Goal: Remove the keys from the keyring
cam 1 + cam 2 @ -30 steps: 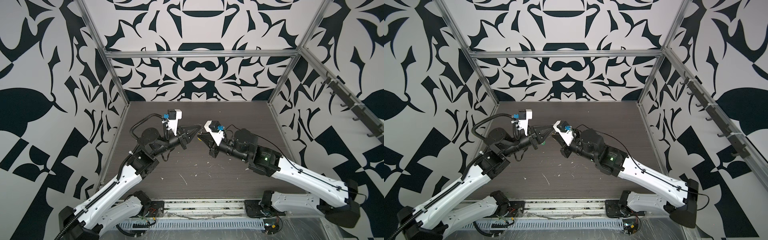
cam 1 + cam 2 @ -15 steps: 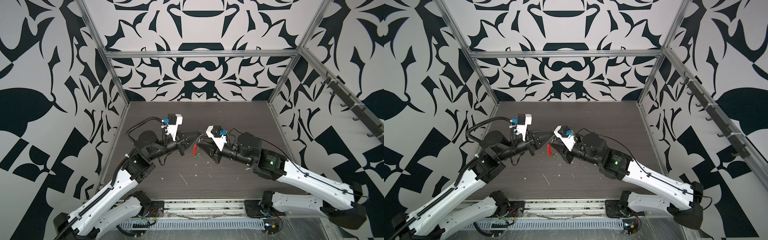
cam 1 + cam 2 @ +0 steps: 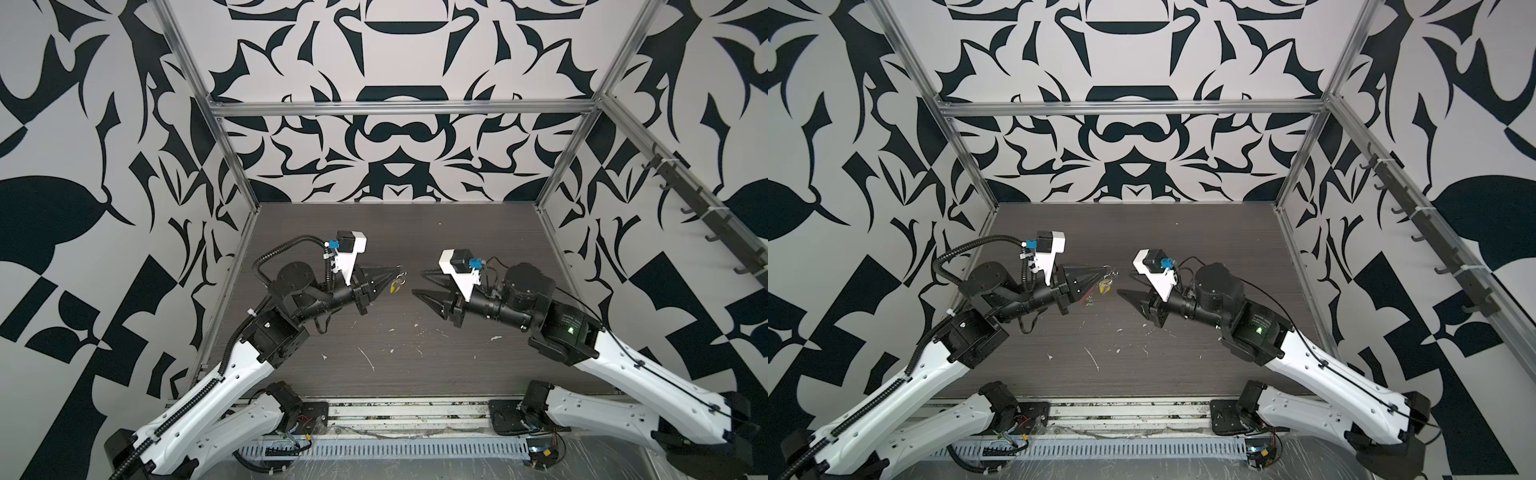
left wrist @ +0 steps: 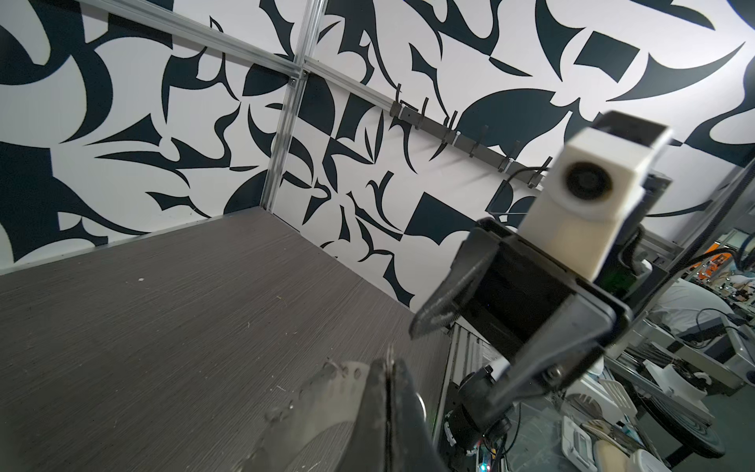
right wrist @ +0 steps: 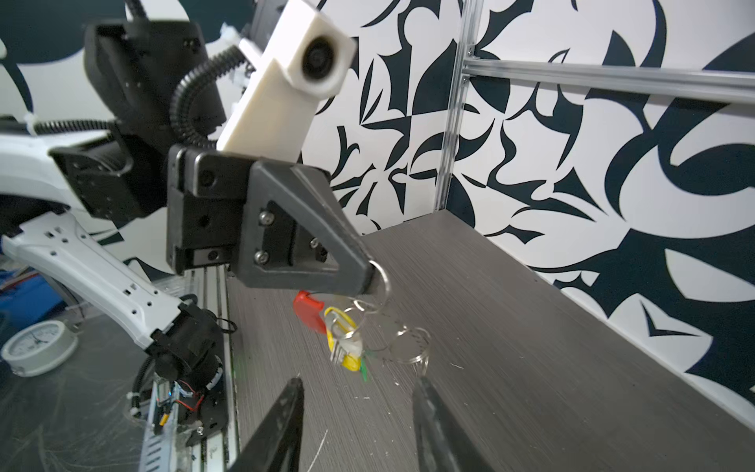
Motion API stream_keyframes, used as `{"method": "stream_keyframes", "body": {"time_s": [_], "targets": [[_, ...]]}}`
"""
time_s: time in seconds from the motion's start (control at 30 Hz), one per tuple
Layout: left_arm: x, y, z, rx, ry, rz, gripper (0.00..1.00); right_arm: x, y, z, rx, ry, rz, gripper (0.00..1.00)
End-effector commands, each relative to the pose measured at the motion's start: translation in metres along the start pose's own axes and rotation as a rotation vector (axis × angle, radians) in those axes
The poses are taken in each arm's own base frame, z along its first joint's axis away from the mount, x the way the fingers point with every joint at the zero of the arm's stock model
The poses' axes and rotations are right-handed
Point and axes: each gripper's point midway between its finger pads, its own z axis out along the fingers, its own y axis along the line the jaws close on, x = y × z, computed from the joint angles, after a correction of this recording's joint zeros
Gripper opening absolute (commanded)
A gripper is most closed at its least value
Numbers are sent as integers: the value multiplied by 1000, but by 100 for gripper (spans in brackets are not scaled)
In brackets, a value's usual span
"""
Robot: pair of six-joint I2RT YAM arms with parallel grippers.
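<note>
Above the middle of the tabletop (image 3: 415, 232), the left gripper (image 5: 369, 278) is clamped tight on the keyring (image 5: 383, 282), holding it clear of the surface. Just below its fingertips dangle a red piece (image 5: 308, 312), the yellow key (image 5: 350, 361) and a sliver of the green key (image 5: 363, 372), bunched together with small metal loops (image 5: 369, 305). Facing them, and apart from the bunch, the right gripper (image 3: 418, 283) hangs with its jaws spread. Toward the front edge, white scraps (image 3: 368, 358) litter the tabletop.
</note>
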Motion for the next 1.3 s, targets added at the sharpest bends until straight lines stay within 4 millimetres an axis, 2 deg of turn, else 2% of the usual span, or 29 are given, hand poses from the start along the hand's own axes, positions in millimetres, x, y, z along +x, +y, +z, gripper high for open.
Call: {"method": "stream_keyframes", "body": {"time_s": [0.0,0.07,0.3,0.53,0.73,1.0,1.1,1.27], "targets": [[-16,-14,-5,34,-32,33,0,-33,2,-7,-134,-120,98,46],[-16,-15,-5,35,-32,31,0,-39,-2,-4,-180,-142,147,46],[-18,-9,-5,6,-42,29,0,-46,4,13,-291,-137,226,48],[-19,-8,-4,4,-53,29,0,-41,1,19,-295,-131,255,45],[-16,-9,-1,16,-39,26,0,-41,3,24,-320,-120,258,30],[-17,-7,-1,11,-44,22,0,-36,7,26,-358,-99,271,29],[-16,-8,1,19,-38,20,0,-36,8,27,-363,-102,273,23],[-13,-8,4,33,-21,10,0,-36,10,27,-380,-102,274,7]]}}
